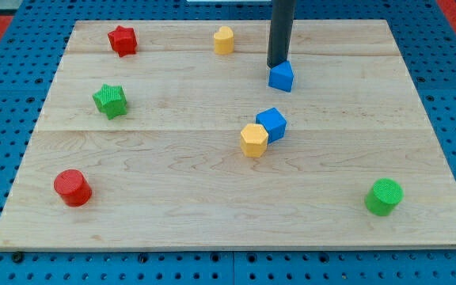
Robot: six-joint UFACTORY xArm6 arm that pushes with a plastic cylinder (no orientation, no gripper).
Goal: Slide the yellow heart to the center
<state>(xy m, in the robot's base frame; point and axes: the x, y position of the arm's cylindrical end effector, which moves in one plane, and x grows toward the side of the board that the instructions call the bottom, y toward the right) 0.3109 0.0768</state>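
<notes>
The yellow heart (223, 39) lies near the board's top edge, a little left of the middle. My tip (276, 65) is down on the board to the heart's right and slightly lower, about a block's width or two away from it. The tip stands right at the top left edge of a blue pointed block (281, 77); whether it touches that block I cannot tell. Near the board's centre a yellow hexagon (253, 140) sits against a blue block (271, 123).
A red star (122, 39) is at the top left and a green star (110, 100) below it. A red cylinder (73, 188) is at the bottom left, a green cylinder (383, 196) at the bottom right. The wooden board (172, 222) rests on blue pegboard.
</notes>
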